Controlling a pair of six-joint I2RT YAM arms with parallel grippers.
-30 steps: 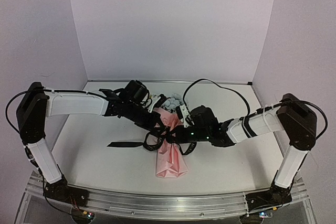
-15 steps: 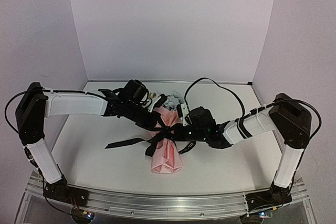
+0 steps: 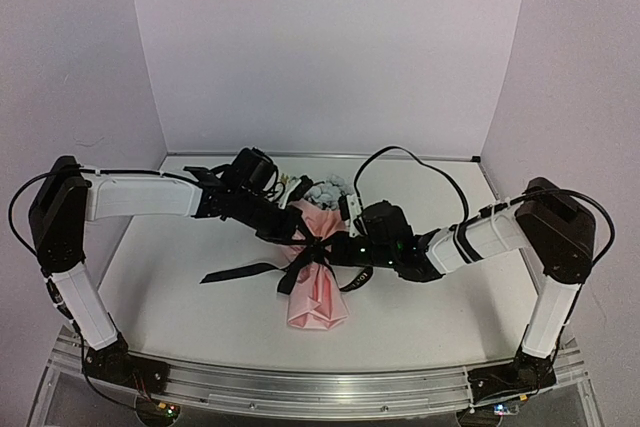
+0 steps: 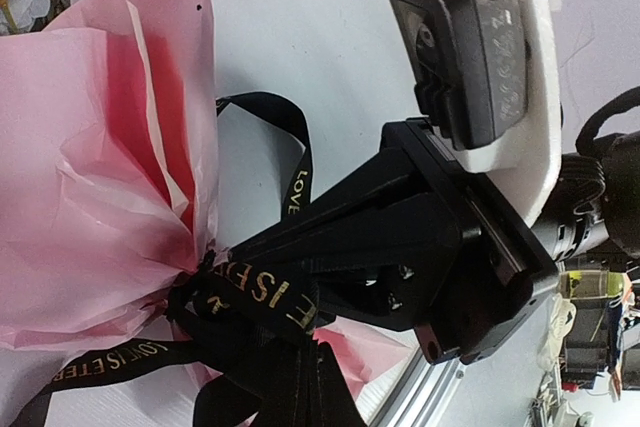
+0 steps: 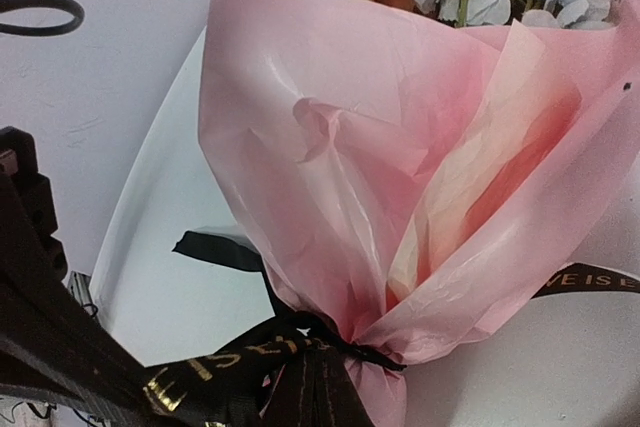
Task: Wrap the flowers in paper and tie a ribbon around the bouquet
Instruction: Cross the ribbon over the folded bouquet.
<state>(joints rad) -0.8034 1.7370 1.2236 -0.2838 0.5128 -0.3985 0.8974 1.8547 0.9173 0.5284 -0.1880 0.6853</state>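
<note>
With the bouquet [image 3: 313, 282] lying mid-frame in the top view and the ribbon [image 3: 240, 271] cinched round its paper [image 5: 330, 177] waist, the left gripper [image 3: 292, 234] and right gripper [image 3: 335, 247] (both clamped shut, seemingly on ribbon beside the knot) should pull apart evenly, sparing the thin paper.

You get a bright, evenly lit overhead view with only soft shadows on the table [image 3: 180, 307]. Both wrist views render the paper [image 5: 330, 177] sharply; the nearest ribbon [image 5: 230, 357] blurs.
</note>
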